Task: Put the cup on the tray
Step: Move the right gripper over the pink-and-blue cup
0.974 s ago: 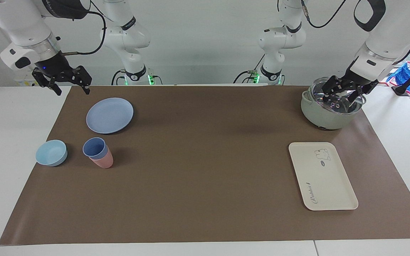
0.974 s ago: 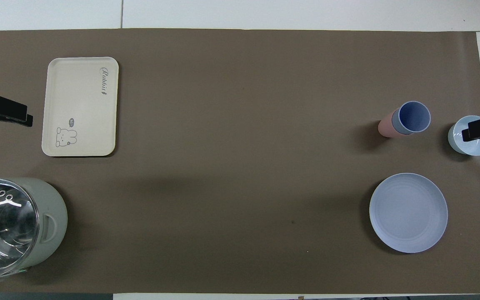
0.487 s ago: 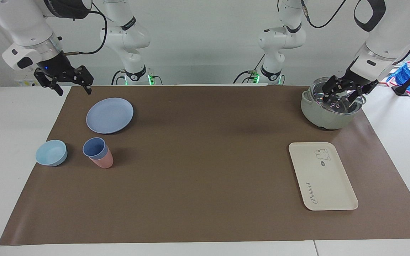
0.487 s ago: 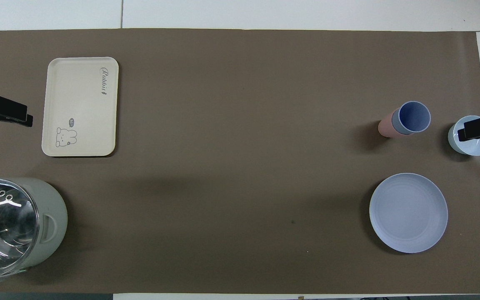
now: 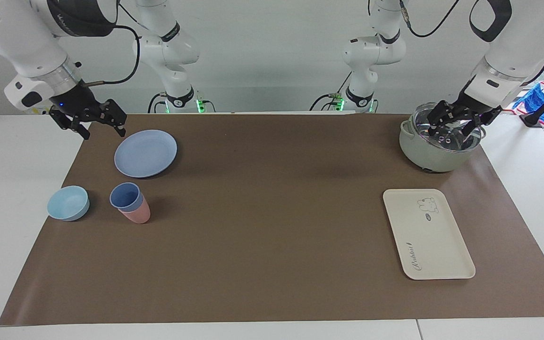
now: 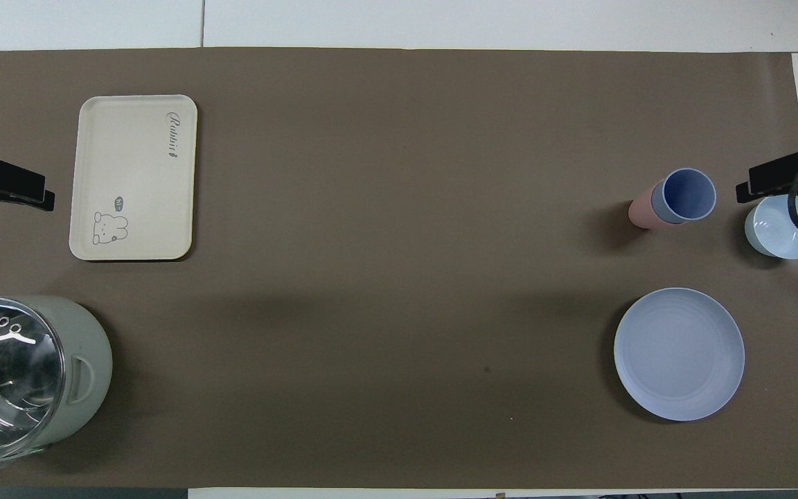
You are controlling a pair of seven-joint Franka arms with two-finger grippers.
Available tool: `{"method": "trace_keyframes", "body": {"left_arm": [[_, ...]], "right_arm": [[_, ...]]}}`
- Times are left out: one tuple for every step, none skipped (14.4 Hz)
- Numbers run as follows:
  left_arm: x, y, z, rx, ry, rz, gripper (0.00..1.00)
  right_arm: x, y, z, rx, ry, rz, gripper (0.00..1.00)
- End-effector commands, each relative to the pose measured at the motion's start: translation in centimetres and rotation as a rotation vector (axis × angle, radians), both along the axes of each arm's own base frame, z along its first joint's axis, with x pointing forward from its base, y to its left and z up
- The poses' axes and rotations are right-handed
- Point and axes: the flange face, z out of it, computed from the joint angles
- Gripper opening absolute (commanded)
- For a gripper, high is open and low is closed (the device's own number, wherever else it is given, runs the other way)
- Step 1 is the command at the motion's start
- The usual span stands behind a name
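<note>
The periwinkle-blue cup [image 5: 125, 196] [image 6: 688, 194] stands nested in a pink cup [image 5: 137, 214] on the brown mat, toward the right arm's end. The cream tray [image 5: 435, 241] [image 6: 129, 138] lies flat and bare toward the left arm's end. My right gripper [image 5: 103, 134] hangs open in the air over the mat's edge near the light blue bowl, apart from the cup and holding nothing. My left gripper [image 5: 450, 134] hovers open near the cream tray.
A round blue plate [image 5: 145, 153] lies nearer to the robots than the cups. A light blue bowl [image 5: 68, 202] sits beside the cups at the mat's edge. A grey-green pot [image 5: 435, 156] with a glass lid stands nearer to the robots than the tray.
My right gripper has drifted a little away from the blue plate and out over the mat. The left arm, cup and tray have not moved.
</note>
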Motion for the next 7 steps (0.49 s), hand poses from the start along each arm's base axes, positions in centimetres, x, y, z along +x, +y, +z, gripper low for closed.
{"method": "trace_keyframes", "body": {"left_arm": [[-0.5, 0.3, 0.1, -0.01, 0.0, 0.016, 1.0], [-0.5, 0.3, 0.1, -0.01, 0.002, 0.016, 1.0], [-0.5, 0.3, 0.1, -0.01, 0.0, 0.016, 1.0], [-0.5, 0.3, 0.1, -0.01, 0.0, 0.016, 1.0], [-0.5, 0.3, 0.1, -0.01, 0.0, 0.016, 1.0], [-0.5, 0.3, 0.1, -0.01, 0.002, 0.016, 1.0], [-0.5, 0.3, 0.1, -0.01, 0.0, 0.016, 1.0]], "right_arm": [[5.8, -3.0, -2.3, 0.054, 0.06, -0.104, 1.0], [6.8, -3.4, -3.2, 0.05, 0.066, -0.114, 1.0], [7.8, -3.8, -4.0, 0.049, 0.063, -0.118, 1.0], [8.6, -4.1, -4.9, 0.049, 0.066, -0.123, 1.0], [9.3, -4.5, -5.9, 0.051, 0.074, -0.132, 1.0], [10.1, -5.0, -7.7, 0.059, 0.095, -0.161, 1.0], [11.0, -6.3, -9.9, 0.072, 0.12, -0.191, 1.0]]}}
